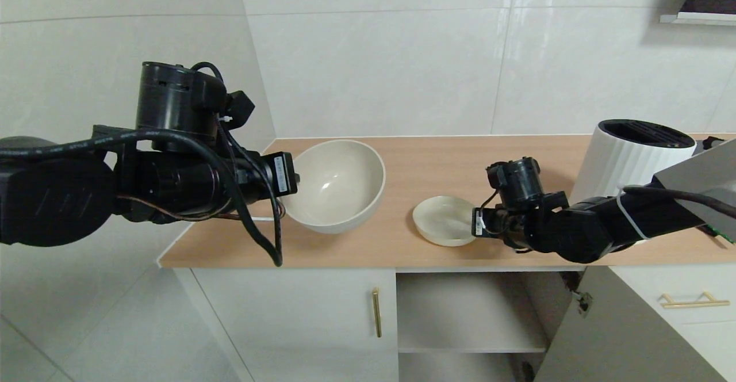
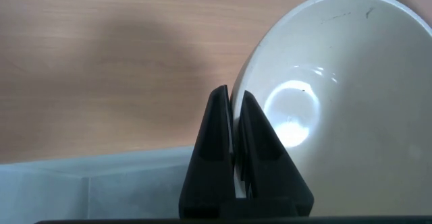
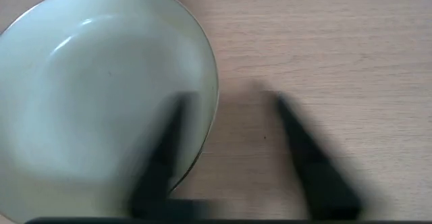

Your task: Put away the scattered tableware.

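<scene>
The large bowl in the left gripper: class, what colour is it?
Plain off-white, no pattern; the large bowl shows best in the head view.

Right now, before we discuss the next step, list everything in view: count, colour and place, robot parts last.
countertop: 1, light wood
large bowl: 1, cream, tilted at the countertop's left end
small dish: 1, cream, flat on the countertop, right of the bowl
ribbed container: 1, white with black top, countertop's right end
cabinet: 1, white, under the countertop, one compartment open
handles: 2, gold, on cabinet fronts
left gripper: 1, black, shut on the bowl's rim
right gripper: 1, black, open, astride the dish's rim
</scene>
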Available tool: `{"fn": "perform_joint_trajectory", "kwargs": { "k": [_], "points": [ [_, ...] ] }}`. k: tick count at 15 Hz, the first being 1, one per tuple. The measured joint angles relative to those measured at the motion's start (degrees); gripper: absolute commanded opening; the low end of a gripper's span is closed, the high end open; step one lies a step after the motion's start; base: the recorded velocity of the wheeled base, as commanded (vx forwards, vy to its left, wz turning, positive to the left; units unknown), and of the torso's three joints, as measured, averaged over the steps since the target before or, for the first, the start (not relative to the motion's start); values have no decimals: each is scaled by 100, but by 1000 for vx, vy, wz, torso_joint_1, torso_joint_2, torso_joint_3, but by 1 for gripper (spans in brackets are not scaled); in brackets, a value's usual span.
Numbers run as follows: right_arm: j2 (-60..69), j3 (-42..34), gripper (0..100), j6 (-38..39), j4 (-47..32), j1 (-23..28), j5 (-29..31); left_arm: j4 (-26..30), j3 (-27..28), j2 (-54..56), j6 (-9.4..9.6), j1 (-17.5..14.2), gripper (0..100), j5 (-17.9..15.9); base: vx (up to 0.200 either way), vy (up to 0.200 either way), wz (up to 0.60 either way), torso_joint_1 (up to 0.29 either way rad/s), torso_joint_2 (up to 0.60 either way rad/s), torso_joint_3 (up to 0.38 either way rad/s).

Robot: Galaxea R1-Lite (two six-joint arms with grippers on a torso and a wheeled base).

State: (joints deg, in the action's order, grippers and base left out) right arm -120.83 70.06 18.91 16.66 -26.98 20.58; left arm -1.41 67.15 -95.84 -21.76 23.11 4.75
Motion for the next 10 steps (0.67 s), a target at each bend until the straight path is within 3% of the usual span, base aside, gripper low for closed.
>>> {"fn": "perform_joint_trajectory", "kwargs": {
  "k": [7, 10],
  "points": [
    [29, 39, 0, 88, -22, -2, -13, 9, -87, 180, 44, 139, 0, -341, 0, 0, 0, 0, 0, 0],
    [444, -280, 0, 72, -72, -15, -128, -17, -356, 251, 200, 180, 0, -334, 0, 0, 0, 0, 0, 0]
  ]
}}
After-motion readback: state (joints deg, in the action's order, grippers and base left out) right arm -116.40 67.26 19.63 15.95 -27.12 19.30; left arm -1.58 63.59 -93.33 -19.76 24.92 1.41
